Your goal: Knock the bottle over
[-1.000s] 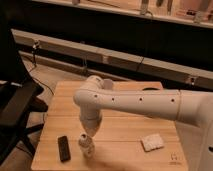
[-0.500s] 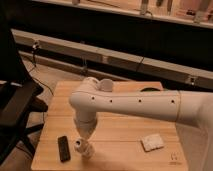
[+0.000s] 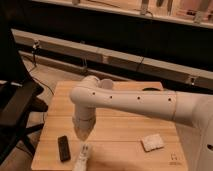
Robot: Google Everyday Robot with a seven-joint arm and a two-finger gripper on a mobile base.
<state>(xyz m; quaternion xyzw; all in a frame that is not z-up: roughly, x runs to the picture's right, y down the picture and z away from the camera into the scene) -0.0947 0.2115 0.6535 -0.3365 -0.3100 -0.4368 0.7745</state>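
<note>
Your arm (image 3: 130,100) reaches in from the right edge of the desk (image 3: 125,125) and bends down over the front left part, so that the gripper (image 3: 82,136) hangs low above the wood, a little in from the front edge and nearer the left corner than the right. You cannot tell from this view how far open the gripper is, nor whether it has hold of anything, since the wrist covers it from above. The bottle (image 3: 82,157) is just below the gripper at the front edge of the desk, pale and slanted, its base toward the gripper and its top end running off the bottom of the view; whether the two touch cannot be told. Just to the left of the bottle a black remote (image 3: 64,148) lies flat near the front left corner. A white cloth (image 3: 152,142) lies well apart toward the front right corner. A dark chair (image 3: 15,107) stands beyond the desk's left edge
</note>
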